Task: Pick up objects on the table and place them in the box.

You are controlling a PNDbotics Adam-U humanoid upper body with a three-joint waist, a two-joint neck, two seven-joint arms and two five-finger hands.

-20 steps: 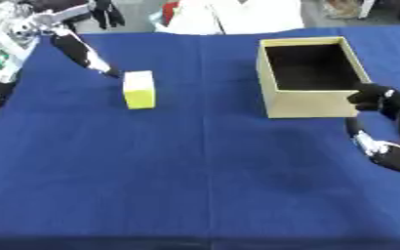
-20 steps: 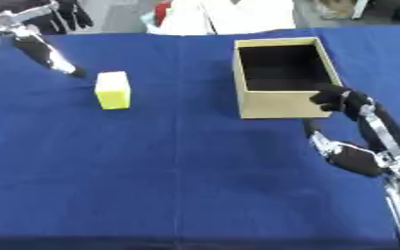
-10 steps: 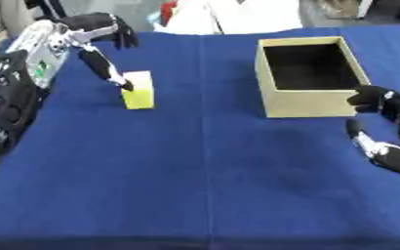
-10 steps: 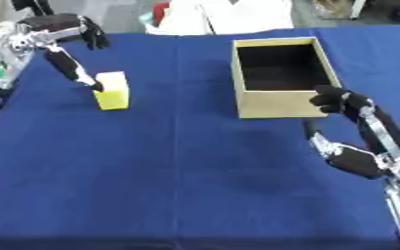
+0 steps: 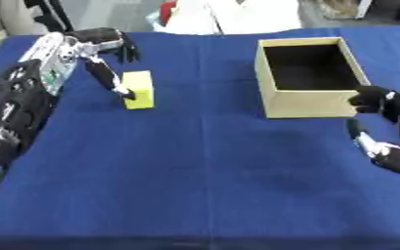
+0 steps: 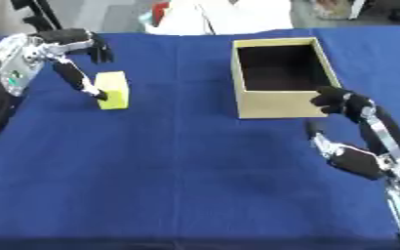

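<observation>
While the left arm reaches in from the left edge over the blue-covered counter [image 5: 203,171], the left hand [image 5: 101,49] hangs just beside a yellow block [image 5: 138,89] with its fingers spread wide: one long finger [image 5: 110,80] slants down so that its tip is at the block's near face, by the left edge, and the other fingers arch above and behind the block without closing on it. That block stands on the left half of the counter, well apart from everything to its right. Bare blue cloth lies between it and an open cardboard box [image 5: 310,105], which sits on the right half of the counter with its dark inside showing nothing that can be made out. Just beside the box's near right corner is the right hand [image 6: 344,105], which comes up from the lower right; its dark fingers bend loosely toward the box wall, near the corner, and whether they touch it cannot be told. It holds nothing. Along the far edge of the counter, pale cloth shows behind the blue surface.
</observation>
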